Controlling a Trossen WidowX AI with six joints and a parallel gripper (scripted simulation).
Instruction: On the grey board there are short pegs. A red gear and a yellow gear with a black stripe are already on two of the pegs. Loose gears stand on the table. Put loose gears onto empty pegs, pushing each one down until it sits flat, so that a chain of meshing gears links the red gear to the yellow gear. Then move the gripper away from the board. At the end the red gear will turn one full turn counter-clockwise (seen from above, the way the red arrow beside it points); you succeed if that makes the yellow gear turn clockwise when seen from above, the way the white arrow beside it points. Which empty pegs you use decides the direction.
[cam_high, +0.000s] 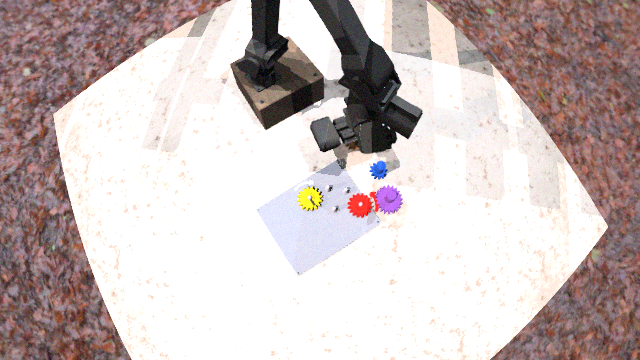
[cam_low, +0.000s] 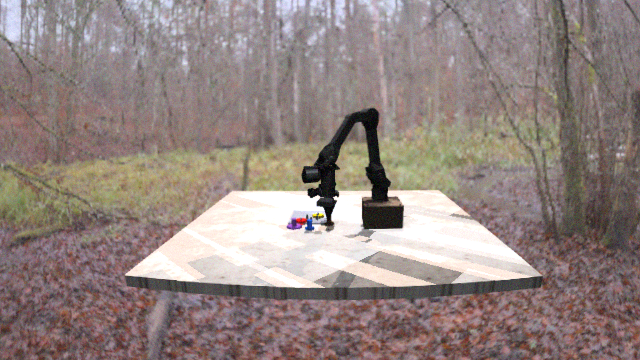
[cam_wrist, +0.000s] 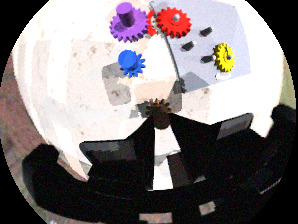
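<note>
The grey board (cam_high: 310, 240) (cam_wrist: 240, 30) carries the red gear (cam_high: 357, 205) (cam_wrist: 173, 22) and the yellow gear (cam_high: 309, 201) (cam_wrist: 223, 57) with a black stripe. Three empty pegs stand between them: one peg (cam_high: 335, 209), another peg (cam_high: 346, 190) and a third peg (cam_high: 329, 188). My gripper (cam_wrist: 160, 117) (cam_low: 329, 223) is shut on the handle of a brown gear (cam_wrist: 160, 106) beside the board, at table height. A blue gear (cam_high: 378, 170) (cam_low: 309, 226) (cam_wrist: 135, 65) and a larger purple gear (cam_high: 389, 199) (cam_low: 294, 225) (cam_wrist: 128, 24) stand loose on the table, each with an upright handle.
The red arrow (cam_high: 377, 204) lies between the red and purple gears. The white arrow (cam_high: 303, 184) beside the yellow gear is faint. The arm's brown base block (cam_high: 295, 107) (cam_low: 382, 214) stands on the table behind the board. Patterned shadows cross the table (cam_high: 200, 280).
</note>
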